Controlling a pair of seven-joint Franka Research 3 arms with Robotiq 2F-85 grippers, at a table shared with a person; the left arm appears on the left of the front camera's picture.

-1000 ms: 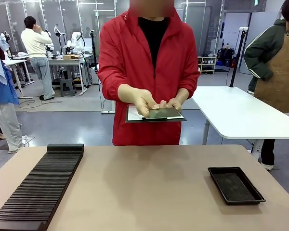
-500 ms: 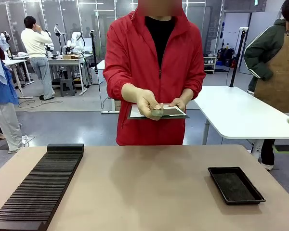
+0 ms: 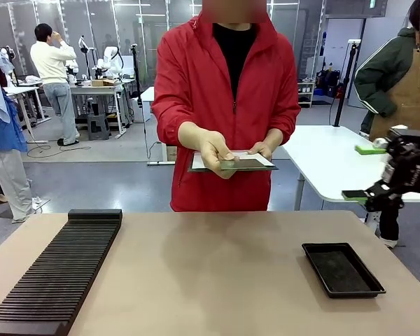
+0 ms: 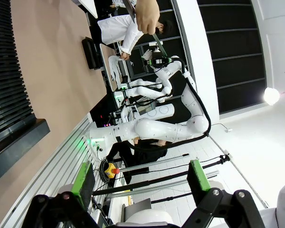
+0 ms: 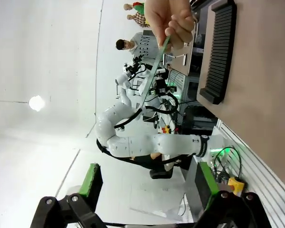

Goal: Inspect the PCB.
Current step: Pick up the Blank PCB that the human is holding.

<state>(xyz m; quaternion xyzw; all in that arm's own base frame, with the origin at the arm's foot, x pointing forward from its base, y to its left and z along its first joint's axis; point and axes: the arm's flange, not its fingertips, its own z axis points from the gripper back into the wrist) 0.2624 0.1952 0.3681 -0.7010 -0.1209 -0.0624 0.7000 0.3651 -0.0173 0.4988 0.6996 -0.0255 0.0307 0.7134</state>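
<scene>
A person in a red jacket stands at the far side and holds the PCB, a thin grey-green board, flat on a white-paper clipboard at chest height. In the wrist views the PCB shows edge-on as a thin green strip under the person's hand. My right gripper hangs open in the air at the right edge, above and right of the black tray, well apart from the board. Its fingers hold nothing. My left gripper is open too, with nothing between its green pads.
A shallow black tray lies on the brown table at the front right. A long black slotted rack runs along the left side. A white table and other people stand behind.
My right gripper has come into the front view from the right edge. The person has levelled the board and clipboard and lifted them slightly.
</scene>
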